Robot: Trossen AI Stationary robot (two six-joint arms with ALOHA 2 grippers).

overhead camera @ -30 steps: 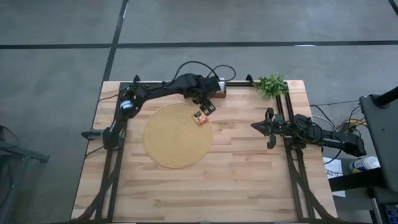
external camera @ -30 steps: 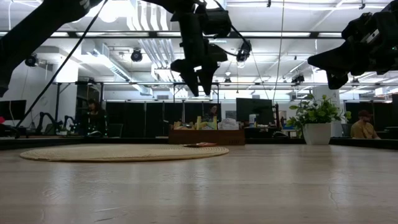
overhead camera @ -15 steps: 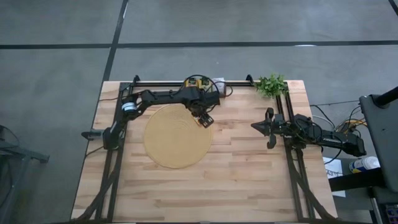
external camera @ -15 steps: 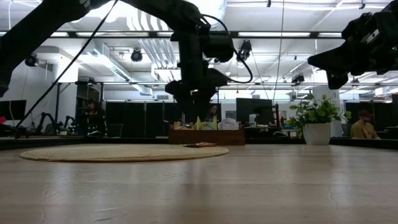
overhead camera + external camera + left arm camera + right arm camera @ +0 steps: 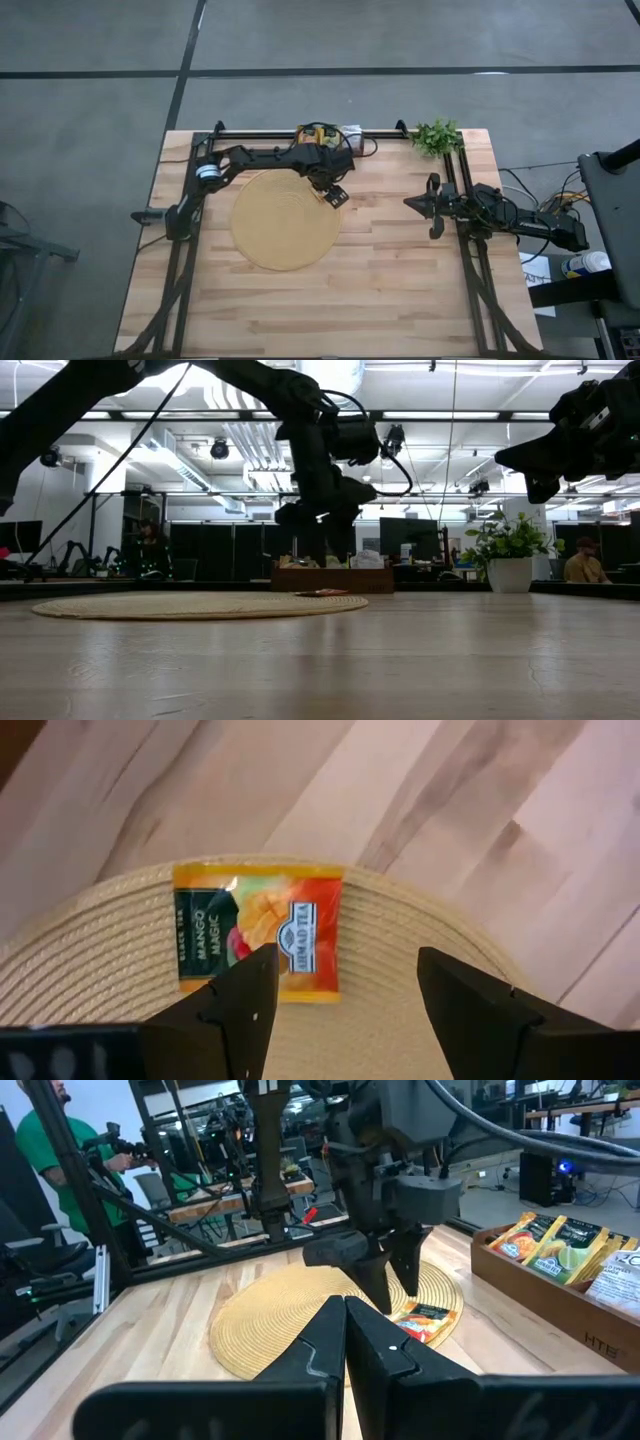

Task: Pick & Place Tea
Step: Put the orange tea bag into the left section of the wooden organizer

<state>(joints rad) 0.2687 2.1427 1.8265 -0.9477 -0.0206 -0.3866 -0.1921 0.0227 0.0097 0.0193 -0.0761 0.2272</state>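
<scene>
The left tool [image 5: 345, 995] hangs released just above an orange tea sachet [image 5: 258, 930], which lies flat on the round mat [image 5: 280, 225] close to its rim, so the spread fingers look set either to pinch it or to leave it there. Bare bench [image 5: 400, 280] lies open beyond that rim, while the wooden tray [image 5: 560, 1295] holding more sachets stands near. The right tool [image 5: 345, 1342] waits clenched, well apart.
</scene>
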